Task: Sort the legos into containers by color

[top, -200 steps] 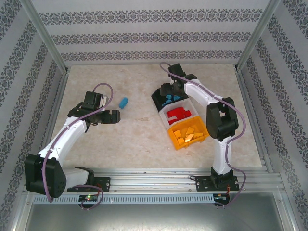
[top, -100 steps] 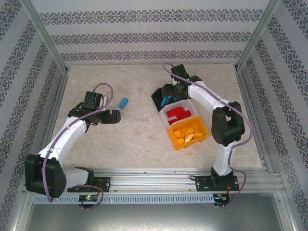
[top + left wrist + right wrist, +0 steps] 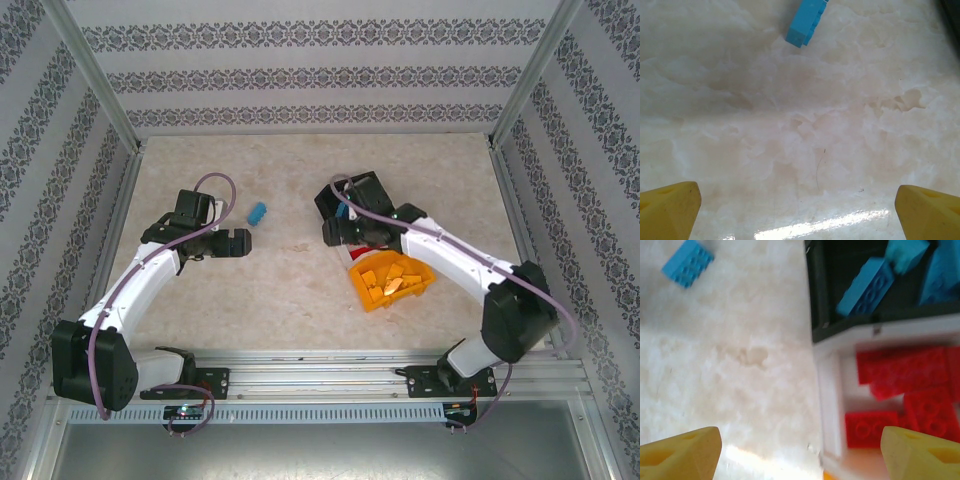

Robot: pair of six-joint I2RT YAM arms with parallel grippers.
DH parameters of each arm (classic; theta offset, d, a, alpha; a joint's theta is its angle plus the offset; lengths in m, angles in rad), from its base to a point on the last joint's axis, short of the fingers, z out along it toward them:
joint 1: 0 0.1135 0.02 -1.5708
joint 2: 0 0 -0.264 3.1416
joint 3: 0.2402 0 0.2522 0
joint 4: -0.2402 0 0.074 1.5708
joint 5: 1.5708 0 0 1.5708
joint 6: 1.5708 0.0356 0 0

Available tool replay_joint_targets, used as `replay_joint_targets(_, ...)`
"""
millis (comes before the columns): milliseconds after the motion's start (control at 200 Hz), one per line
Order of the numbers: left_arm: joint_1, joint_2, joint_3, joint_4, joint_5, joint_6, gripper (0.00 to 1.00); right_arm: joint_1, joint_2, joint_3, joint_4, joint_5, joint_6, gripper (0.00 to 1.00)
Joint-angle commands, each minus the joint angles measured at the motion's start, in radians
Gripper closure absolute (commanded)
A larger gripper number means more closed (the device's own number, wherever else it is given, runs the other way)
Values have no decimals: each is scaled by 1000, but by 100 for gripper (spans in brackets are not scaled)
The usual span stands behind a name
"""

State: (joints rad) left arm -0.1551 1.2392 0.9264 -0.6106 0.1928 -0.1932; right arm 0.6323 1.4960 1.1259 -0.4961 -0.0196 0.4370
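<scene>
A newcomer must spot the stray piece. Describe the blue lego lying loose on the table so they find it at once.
Start at the marble-patterned table and look at its left half. Just beyond the open left hand lies a light blue lego brick. It lies loose on the bare tabletop, while the other blue bricks sit inside the black bin.

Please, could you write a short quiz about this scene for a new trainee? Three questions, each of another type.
1. True or false: the blue lego in front of the left claw lies inside a bin.
2. Which bin holds the red legos? A black, B white, C orange-yellow.
3. Fill in: the jaws of the left claw stand ___.
Key: 1 false, it lies on the table; 2 B, the white bin; 3 open.
</scene>
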Motion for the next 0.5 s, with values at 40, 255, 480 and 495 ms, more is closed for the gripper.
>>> replay_joint_targets(40, 10, 11, -15, 43, 29, 29, 0, 52, -103, -131, 66, 5, 81, 16)
replay_joint_targets(255, -18, 108, 103, -59, -2, 37, 0, 88, -183, -255, 84, -11, 90, 16)
replay_joint_targets(480, -31, 309, 253, -125, -12, 66, 0, 86, -260, -311, 76, -5, 77, 15)
replay_joint_targets(495, -32, 325, 263, -126, -10, 71, 0, 86, -264, -314, 75, -6, 78, 15)
